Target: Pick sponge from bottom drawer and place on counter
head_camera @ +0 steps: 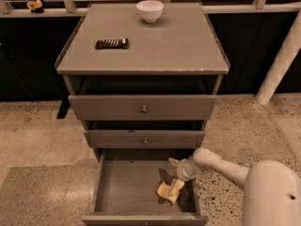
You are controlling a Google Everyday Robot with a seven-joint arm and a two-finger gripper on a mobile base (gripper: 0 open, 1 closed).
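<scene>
The bottom drawer (124,189) is seen pulled well out from the grey cabinet, and its plain grey floor is exposed. The sponge (164,192), a small yellow pad with a curled edge, is found on that floor, in the right front part of the drawer, close to the right wall. The gripper (171,177) is lowered into the same right-hand part of the drawer and is carried on a pale arm (221,166) that is reached in from the lower right. Its fingers appear to be spread apart. One is raised toward the back of the drawer and the other is laid over the top of the sponge, though contact cannot be confirmed from this angle. The sponge is not seen to be pinched between them.

Above the open drawer, the middle drawer (117,139) is drawn out slightly and the top drawer (108,107) a little further. A small round knob is fitted to the front of each.

The desk (178,46), the flat grey top of the cabinet with raised side rims, is set well above the sponge. A white bowl (150,11) is placed near its back edge, and a dark rectangular bar (112,43) is laid toward its left side, well apart from the bowl. A speckled stone floor (42,140) is visible around the cabinet.
</scene>
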